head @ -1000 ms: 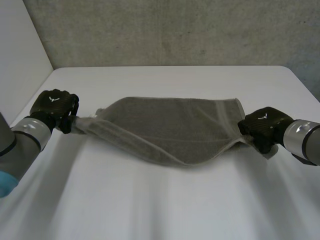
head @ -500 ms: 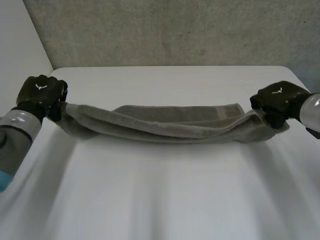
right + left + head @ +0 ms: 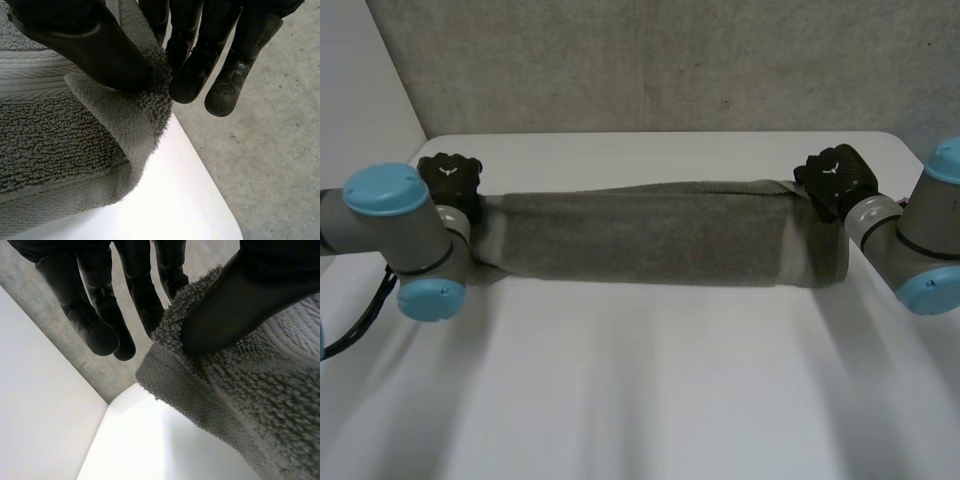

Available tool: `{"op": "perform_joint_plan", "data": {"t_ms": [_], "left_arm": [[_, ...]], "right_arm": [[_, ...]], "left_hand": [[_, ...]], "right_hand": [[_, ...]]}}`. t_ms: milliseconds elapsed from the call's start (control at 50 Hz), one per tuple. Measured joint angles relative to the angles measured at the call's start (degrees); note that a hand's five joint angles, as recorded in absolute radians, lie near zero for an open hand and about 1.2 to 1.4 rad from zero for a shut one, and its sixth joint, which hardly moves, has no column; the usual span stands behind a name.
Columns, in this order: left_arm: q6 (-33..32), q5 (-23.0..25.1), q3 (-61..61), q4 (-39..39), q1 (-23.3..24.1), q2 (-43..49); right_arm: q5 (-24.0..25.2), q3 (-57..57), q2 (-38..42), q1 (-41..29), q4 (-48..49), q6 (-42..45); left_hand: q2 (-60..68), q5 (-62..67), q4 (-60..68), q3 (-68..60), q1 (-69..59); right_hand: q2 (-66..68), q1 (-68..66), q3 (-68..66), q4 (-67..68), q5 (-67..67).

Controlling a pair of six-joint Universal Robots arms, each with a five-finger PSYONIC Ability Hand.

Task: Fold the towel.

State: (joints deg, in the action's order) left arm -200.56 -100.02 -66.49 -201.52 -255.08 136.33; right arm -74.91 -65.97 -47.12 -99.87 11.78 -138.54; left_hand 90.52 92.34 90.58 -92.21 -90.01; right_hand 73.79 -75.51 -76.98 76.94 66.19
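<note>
Left hand [image 3: 453, 180] pinches one end corner of a grey towel [image 3: 650, 235]; right hand [image 3: 835, 178] pinches the opposite corner, towel stretched between them across the white worktop [image 3: 650, 400].

The left robot hand [image 3: 453, 178] is held at the left end of the towel [image 3: 650, 235], a corner of which is pinched between its thumb and fingers [image 3: 145, 295]. The left arm [image 3: 395, 225] is bent across in front of it. The right robot hand [image 3: 835, 178] is held at the right end, a corner being pinched likewise, and the right arm [image 3: 910, 240] is angled in from the side.
</note>
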Motion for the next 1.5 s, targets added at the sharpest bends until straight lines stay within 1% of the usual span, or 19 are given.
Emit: {"op": "perform_joint_plan", "data": {"t_ms": [80, 100, 120, 160, 220, 260, 340, 480, 740, 800, 880, 920, 940, 980, 1020, 1080, 1180, 1360, 1500], "left_arm": [[-0.07, -0.05, 1.96, 0.9, 0.34, 2.04], [-0.13, -0.03, 2.66, 1.32, 0.55, 2.87], [-0.18, -0.02, 3.26, 1.56, 0.8, 3.49], [-0.27, 0.01, 3.8, 1.78, 1.2, 4.15], [-0.37, 0.03, 4.35, 1.89, 1.66, 4.58], [-0.42, 0.03, 4.73, 1.92, 1.84, 4.66], [-0.45, 0.03, 5.35, 1.94, 2.01, 4.41], [-0.42, 0.08, 5.51, 2.03, 2.03, 2.08], [-0.46, 1.11, 0.99, 2.56, 1.77, -5.04], [-0.56, 2.76, -2.48, 2.7, 1.61, -8.05], [-1.3, 6.82, -7.83, 2.83, 1.31, -12.29], [-3.07, 9.92, -10.98, 2.94, 0.91, -14.42], [-3.58, 10.53, -11.6, 2.92, 0.81, -14.77], [-7.14, 13.69, -14.67, 2.93, 0.03, -16.33], [-9.88, 15.31, -16.38, 2.91, -0.57, -16.94], [-13.59, 16.69, -18.15, 2.8, -1.28, -17.22], [-17.9, 17.22, -19.58, 2.29, -1.87, -16.01], [-18.68, 16.6, -19.56, -1.16, -1.82, -12.28], [-18.31, 16.12, -19.69, -4.53, -1.24, -10.6]], "right_arm": [[-0.03, 0.67, 1.62, 0.05, 0.45, 0.11], [-0.02, 1.06, 2.4, 0.08, 0.5, 0.17], [-0.1, 1.47, 3.19, 0.08, 0.47, 0.21], [-0.45, 2.2, 4.24, 0.1, 0.41, 0.23], [-1.3, 3.1, 5.31, 0.11, 0.32, 0.23], [-2.26, 3.71, 5.8, 0.11, 0.29, 0.2], [-4.42, 4.63, 6.18, 0.12, 0.41, 0.04], [-7.02, 4.56, 3.4, 0.0, 1.92, -0.24], [-7.07, -0.02, -5.73, 0.14, 0.92, -0.34], [-6.8, -2.28, -8.59, 0.14, -2.27, -0.48], [-6.24, -4.68, -11.37, 0.21, -8.65, -1.84], [-5.0, -5.45, -12.15, 0.37, -13.14, -4.63], [-4.62, -5.54, -12.23, 0.41, -14.02, -5.39], [-1.75, -5.79, -12.35, 0.75, -18.26, -9.92], [0.58, -5.83, -12.23, 1.21, -20.49, -13.01], [3.79, -5.89, -11.72, 2.36, -22.27, -16.33], [7.04, -6.17, -9.22, 4.34, -22.3, -18.36], [7.23, -6.25, -4.73, 5.03, -19.41, -17.82], [5.11, -5.97, -2.25, 4.76, -18.26, -17.1]], "left_hand": [[-0.01, -0.01, -0.32, 0.56, 0.04], [-3.71, -4.01, -4.23, 4.56, 1.7], [-16.61, -15.98, -16.49, 16.35, 13.6], [-34.83, -35.18, -35.26, 35.27, 33.25], [-49.04, -51.1, -49.28, 51.21, 48.67], [-55.73, -58.16, -55.78, 57.7, 55.33], [-60.21, -63.22, -59.85, 62.52, 59.53], [-60.98, -64.02, -60.36, 63.12, 60.18], [-60.77, -62.52, -60.26, 62.69, 60.04], [-60.68, -61.87, -60.24, 62.07, 59.83], [-60.04, -61.13, -60.24, 61.24, 59.25], [-59.62, -60.86, -60.24, 60.98, 58.93], [-59.58, -60.87, -60.24, 60.94, 58.9], [-59.43, -60.72, -60.24, 60.79, 58.79], [-59.32, -60.65, -60.24, 60.78, 58.78], [-59.31, -60.65, -60.24, 60.78, 58.78], [-59.3, -60.65, -60.24, 60.78, 58.78], [-59.31, -60.65, -60.24, 60.78, 58.78], [-59.3, -60.65, -60.24, 60.78, 58.78]], "right_hand": [[-0.34, 0.41, 0.29, -0.28, -0.23], [-9.77, 11.25, 11.37, -11.35, -11.25], [-22.78, 23.67, 24.4, -24.33, -24.7], [-41.65, 43.56, 42.93, -42.78, -44.7], [-57.67, 58.65, 60.28, -60.19, -61.91], [-59.52, 61.26, 62.78, -62.31, -64.55], [-59.55, 61.98, 63.02, -62.31, -64.98], [-59.55, 61.99, 63.02, -62.31, -64.98], [-59.55, 62.23, 63.02, -62.31, -65.03], [-59.44, 61.93, 62.92, -62.24, -64.66], [-59.12, 60.77, 62.5, -61.96, -61.31], [-57.73, 58.78, 60.66, -60.71, -59.06], [-57.62, 58.64, 60.5, -60.63, -58.88], [-57.53, 58.34, 60.17, -60.35, -58.42], [-57.53, 58.34, 60.17, -60.35, -58.32], [-57.53, 58.34, 60.17, -60.35, -58.31], [-57.53, 58.34, 60.17, -60.35, -58.3], [-55.02, 55.89, 57.6, -57.85, -56.04], [-54.38, 50.83, 51.79, -51.65, -50.34]]}}
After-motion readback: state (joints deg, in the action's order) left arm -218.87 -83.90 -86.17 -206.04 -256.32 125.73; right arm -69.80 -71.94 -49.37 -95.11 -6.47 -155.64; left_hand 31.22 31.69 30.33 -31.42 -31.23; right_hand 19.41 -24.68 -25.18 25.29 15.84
